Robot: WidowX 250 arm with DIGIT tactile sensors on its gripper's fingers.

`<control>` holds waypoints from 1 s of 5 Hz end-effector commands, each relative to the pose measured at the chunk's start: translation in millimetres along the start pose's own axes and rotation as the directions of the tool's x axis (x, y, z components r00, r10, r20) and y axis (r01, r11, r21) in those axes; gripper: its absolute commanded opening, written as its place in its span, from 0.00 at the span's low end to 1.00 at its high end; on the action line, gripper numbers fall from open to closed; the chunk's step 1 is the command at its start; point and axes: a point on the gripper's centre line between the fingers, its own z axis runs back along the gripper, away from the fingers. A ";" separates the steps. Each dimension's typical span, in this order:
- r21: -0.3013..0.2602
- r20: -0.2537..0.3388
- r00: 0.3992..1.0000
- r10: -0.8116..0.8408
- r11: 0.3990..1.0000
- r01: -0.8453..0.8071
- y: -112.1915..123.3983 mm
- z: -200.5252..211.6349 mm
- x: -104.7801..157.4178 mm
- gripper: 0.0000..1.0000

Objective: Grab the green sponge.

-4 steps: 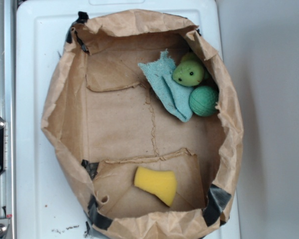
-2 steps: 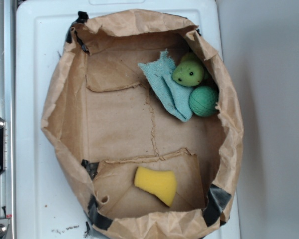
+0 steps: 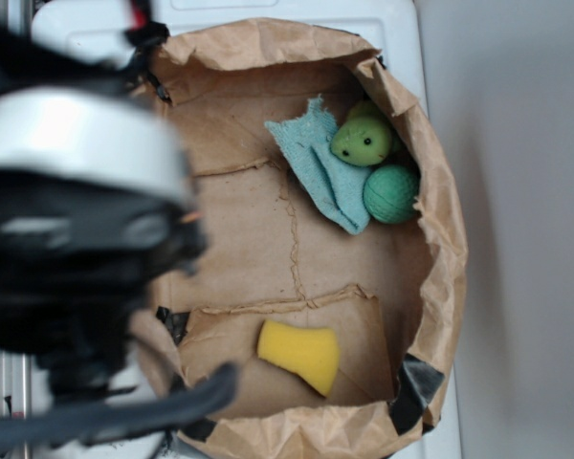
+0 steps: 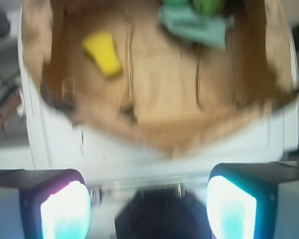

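Approach phase, by the look of it. Far left in the exterior view: the arm [image 3: 77, 239], a blurred black and silver bulk above the rim of the paper bag [image 3: 440, 239]. In the wrist view, gripper [image 4: 148, 209] spread wide, pads [image 4: 65, 211] glowing pale, nothing between them, well apart from everything inside.

Best carried rightward and toward the near end, centred over the yellow sponge [image 3: 299, 355], jaws set across its pinched waist, then lowered clear of the bag's crumpled wall.

Yellow sponge: yellow foam, soft, flat on the near flap of the bag floor. Bag: creased brown paper, black tape at corners. Far right: blue cloth [image 3: 325, 172], fuzzy; plush toy [image 3: 362, 141], pale green; ball [image 3: 391, 193], dark green, textured.
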 end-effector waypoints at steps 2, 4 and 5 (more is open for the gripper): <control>0.048 0.108 0.971 -0.215 0.976 0.211 23.2 -66.4 88.1 1.00; 0.030 0.060 0.939 -0.339 0.941 0.338 -11.5 -95.9 73.9 1.00; 0.002 -0.002 0.937 -0.350 0.937 0.350 -32.5 -112.8 65.0 1.00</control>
